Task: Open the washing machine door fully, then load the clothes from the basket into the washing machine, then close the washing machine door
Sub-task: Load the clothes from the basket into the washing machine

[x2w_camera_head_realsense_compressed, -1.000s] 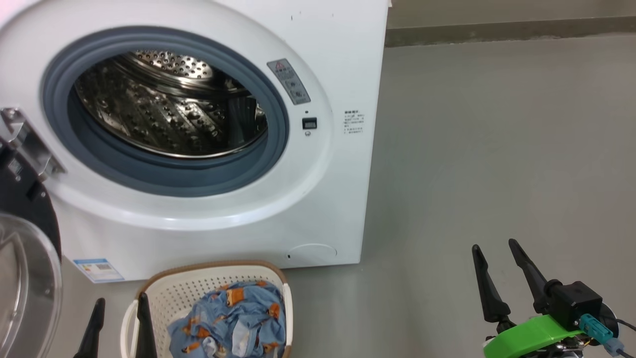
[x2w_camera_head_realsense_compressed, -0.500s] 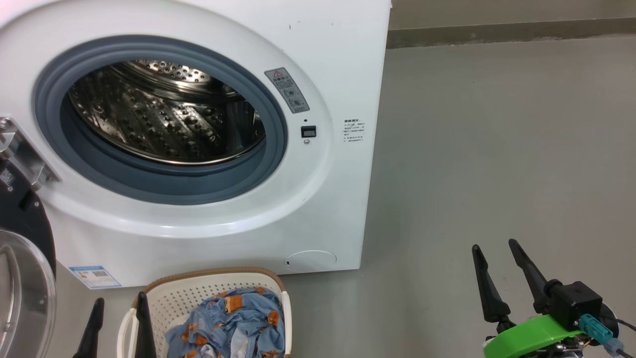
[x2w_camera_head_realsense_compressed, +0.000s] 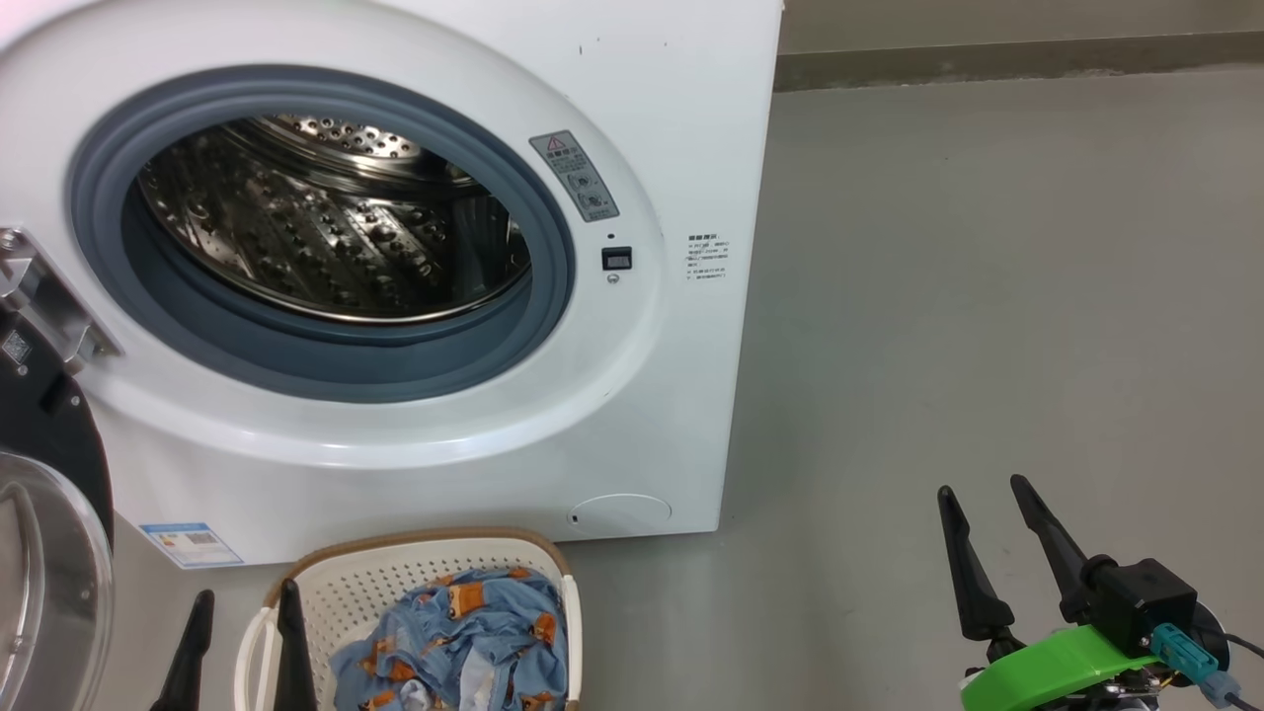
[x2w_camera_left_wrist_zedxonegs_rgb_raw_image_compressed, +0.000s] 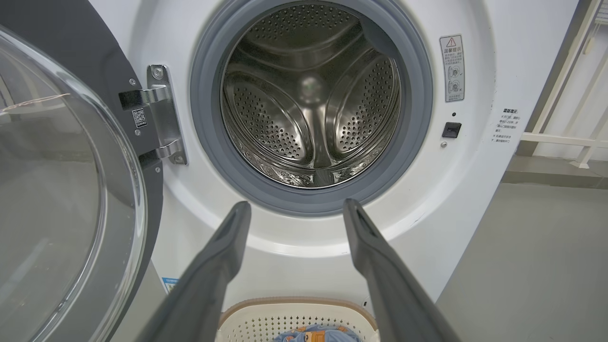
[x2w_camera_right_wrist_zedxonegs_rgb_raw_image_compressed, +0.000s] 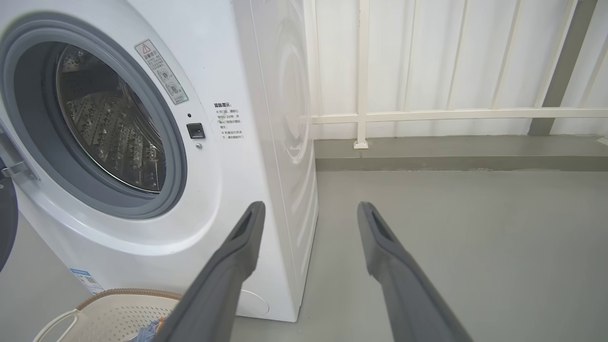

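The white washing machine (x2w_camera_head_realsense_compressed: 681,128) stands with its steel drum (x2w_camera_head_realsense_compressed: 326,232) bare inside the blue-grey gasket. Its black washing machine door (x2w_camera_head_realsense_compressed: 44,553) with the clear bowl window hangs swung out at the left (x2w_camera_left_wrist_zedxonegs_rgb_raw_image_compressed: 57,190). On the floor below sits the cream basket (x2w_camera_head_realsense_compressed: 326,583) holding the light blue clothes (x2w_camera_head_realsense_compressed: 464,637) with orange figures. My left gripper (x2w_camera_head_realsense_compressed: 247,597) is open at the basket's left rim, nothing between its fingers (x2w_camera_left_wrist_zedxonegs_rgb_raw_image_compressed: 223,247). Over bare floor to the right of the machine my right gripper (x2w_camera_head_realsense_compressed: 983,489) is also open and holds nothing.
Grey floor (x2w_camera_head_realsense_compressed: 987,296) stretches to the right of the machine. A low kerb (x2w_camera_head_realsense_compressed: 987,59) and a white railing (x2w_camera_right_wrist_zedxonegs_rgb_raw_image_compressed: 427,114) run along the back. The door's metal hinge (x2w_camera_left_wrist_zedxonegs_rgb_raw_image_compressed: 159,114) juts at the opening's left side.
The head view has shifted a little, so the machine and basket sit slightly lower in it. Both grippers have changed their place but not their opening.
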Motion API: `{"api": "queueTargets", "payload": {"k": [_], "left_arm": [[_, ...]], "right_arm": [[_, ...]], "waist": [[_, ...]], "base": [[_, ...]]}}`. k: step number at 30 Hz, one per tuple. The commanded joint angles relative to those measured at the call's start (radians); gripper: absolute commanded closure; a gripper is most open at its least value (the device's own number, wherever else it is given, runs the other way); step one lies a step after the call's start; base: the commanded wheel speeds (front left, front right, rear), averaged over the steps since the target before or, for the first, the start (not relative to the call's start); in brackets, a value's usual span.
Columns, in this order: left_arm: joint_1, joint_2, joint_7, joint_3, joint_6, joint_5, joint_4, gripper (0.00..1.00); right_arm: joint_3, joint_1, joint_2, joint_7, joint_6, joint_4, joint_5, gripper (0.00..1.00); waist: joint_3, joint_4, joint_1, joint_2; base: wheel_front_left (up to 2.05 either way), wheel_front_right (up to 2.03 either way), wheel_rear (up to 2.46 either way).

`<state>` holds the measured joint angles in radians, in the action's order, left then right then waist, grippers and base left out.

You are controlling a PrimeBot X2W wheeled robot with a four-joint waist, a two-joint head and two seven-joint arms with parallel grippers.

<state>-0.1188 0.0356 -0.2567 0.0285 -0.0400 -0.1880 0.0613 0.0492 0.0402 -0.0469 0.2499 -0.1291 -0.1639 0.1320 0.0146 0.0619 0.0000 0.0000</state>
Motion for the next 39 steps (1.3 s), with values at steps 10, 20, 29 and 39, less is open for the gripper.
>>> {"api": "queueTargets", "payload": {"k": [10, 20, 29, 39], "left_arm": [[0.032, 0.015, -0.005, 0.02, -0.009, -0.006, -0.015, 0.0], [0.054, 0.015, -0.005, 0.012, -0.023, -0.022, 0.008, 0.0], [0.095, 0.015, -0.005, -0.006, -0.046, -0.027, 0.071, 0.0], [0.15, 0.015, -0.005, -0.035, -0.071, -0.043, 0.17, 0.0]], "right_arm": [[-0.023, 0.023, -0.003, 0.012, -0.002, 0.019, 0.007, 0.0], [-0.022, 0.043, -0.003, 0.012, -0.002, 0.02, 0.017, 0.0], [-0.026, 0.066, -0.003, 0.012, -0.002, 0.018, 0.028, 0.0], [-0.034, 0.088, -0.003, 0.012, -0.002, 0.012, 0.036, 0.0]], "waist": [[0.023, 0.0, 0.0, 0.0], [0.078, -0.009, 0.0, 0.0], [0.135, -0.014, 0.0, 0.0], [0.204, -0.043, 0.0, 0.0]], "base": [[0.0, 0.0, 0.0], [0.0, 0.0, 0.0], [0.0, 0.0, 0.0], [0.0, 0.0, 0.0]]}}
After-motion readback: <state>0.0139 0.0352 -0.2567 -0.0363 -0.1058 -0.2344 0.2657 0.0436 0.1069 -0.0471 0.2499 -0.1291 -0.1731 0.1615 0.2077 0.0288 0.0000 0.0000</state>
